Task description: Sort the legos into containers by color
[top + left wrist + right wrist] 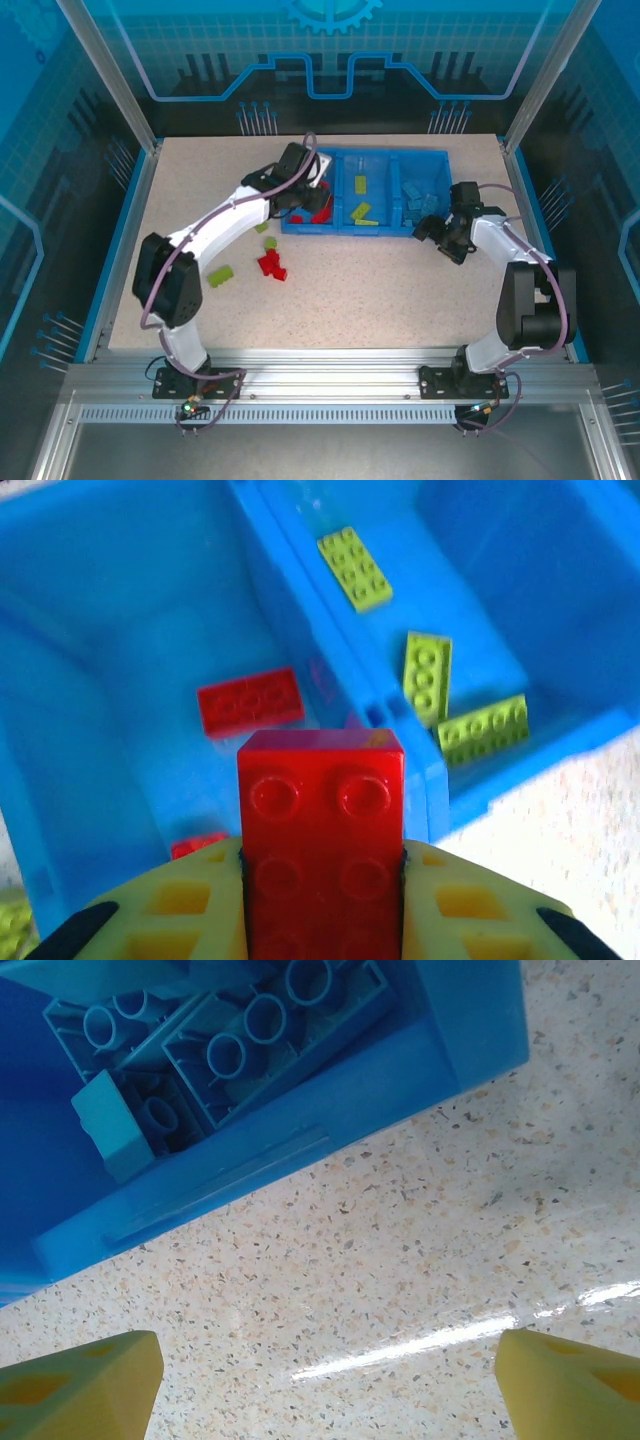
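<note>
My left gripper (322,865) is shut on a red lego (320,800), held above the left container of the blue tray (345,232). Two red legos (250,702) lie in that container below it. The middle container holds yellow-green legos (427,677). In the top view the left gripper (308,192) hangs over the tray's left end. The right gripper (440,235) stands open over bare table, just outside the right container, which holds blue legos (240,1050). Nothing lies between the right gripper's (330,1380) fingers.
Loose on the table in front of the tray's left end are a cluster of red legos (271,265) and yellow-green legos (220,275), one nearer the tray (270,243). A silver metal rail runs along the table's front.
</note>
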Robot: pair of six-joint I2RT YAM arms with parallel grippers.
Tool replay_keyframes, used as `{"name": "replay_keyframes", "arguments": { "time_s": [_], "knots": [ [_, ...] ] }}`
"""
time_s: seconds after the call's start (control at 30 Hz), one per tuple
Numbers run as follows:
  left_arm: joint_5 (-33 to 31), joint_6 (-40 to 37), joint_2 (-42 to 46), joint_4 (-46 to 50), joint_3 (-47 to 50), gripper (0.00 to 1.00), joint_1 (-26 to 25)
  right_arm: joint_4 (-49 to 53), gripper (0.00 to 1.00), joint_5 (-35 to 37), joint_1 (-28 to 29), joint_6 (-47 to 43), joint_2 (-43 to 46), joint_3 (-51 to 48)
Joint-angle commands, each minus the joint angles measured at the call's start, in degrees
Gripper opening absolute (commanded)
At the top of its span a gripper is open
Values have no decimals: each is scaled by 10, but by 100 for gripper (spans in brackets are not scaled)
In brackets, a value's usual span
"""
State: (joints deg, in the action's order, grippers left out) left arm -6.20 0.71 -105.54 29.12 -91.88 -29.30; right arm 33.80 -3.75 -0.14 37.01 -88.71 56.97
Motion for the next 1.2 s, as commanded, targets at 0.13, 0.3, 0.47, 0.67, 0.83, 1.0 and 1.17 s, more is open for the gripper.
{"name": "replay_keyframes", "arguments": {
  "time_s": [0.13, 0.3, 0.47, 0.67, 0.83, 1.0, 1.17],
  "knots": [
    [-25, 108, -99, 96, -102, 41, 20, -8, 87, -17, 20, -21, 25, -7],
    [-46, 150, -71, 102, -83, 96, 23, -30, 88, -7, 60, -47, 43, -17],
    [-54, 160, 5, 60, -15, 99, 23, -55, 88, 15, 113, -66, 68, -21],
    [-59, 134, 78, 113, 66, 99, 25, -56, 89, 21, 131, -67, 71, -18],
    [-61, 183, 158, 144, 210, 97, 19, -52, 89, 18, 131, -66, 60, -20],
    [-40, 243, 222, 120, 308, 94, -2, -50, 89, 13, 131, -61, 50, -17],
    [-29, 280, 214, 102, 340, 91, -23, -48, 89, 12, 131, -59, 49, -16]
  ]
}}
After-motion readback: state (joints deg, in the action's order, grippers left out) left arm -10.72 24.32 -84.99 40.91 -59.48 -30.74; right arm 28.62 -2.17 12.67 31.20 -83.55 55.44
